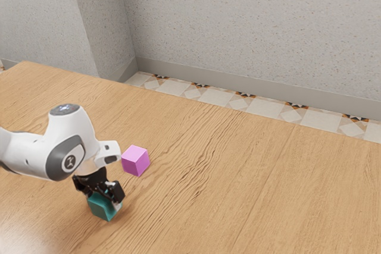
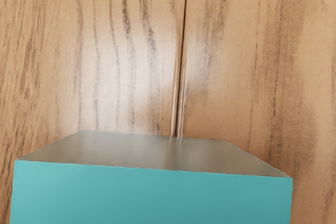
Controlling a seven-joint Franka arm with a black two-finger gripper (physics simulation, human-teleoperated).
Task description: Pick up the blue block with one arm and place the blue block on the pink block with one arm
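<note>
The blue block (image 1: 106,209) is a teal cube standing on the wooden table (image 1: 238,165) at the front of the exterior view's left. My gripper (image 1: 103,194) comes down on it from above, with a black finger against each of its upper sides, shut on the block. In the wrist view the blue block (image 2: 152,192) sits close under my hand, its top face and one side showing. The pink block (image 1: 136,160) rests on the table a short way behind the blue block, toward the exterior view's right, with a gap between them.
The table stretches wide toward the exterior view's right and back. Beyond its far edge lie a patterned tiled floor (image 1: 268,106) and a grey speckled wall (image 1: 250,22). My white arm (image 1: 56,150) hangs over the table's front left.
</note>
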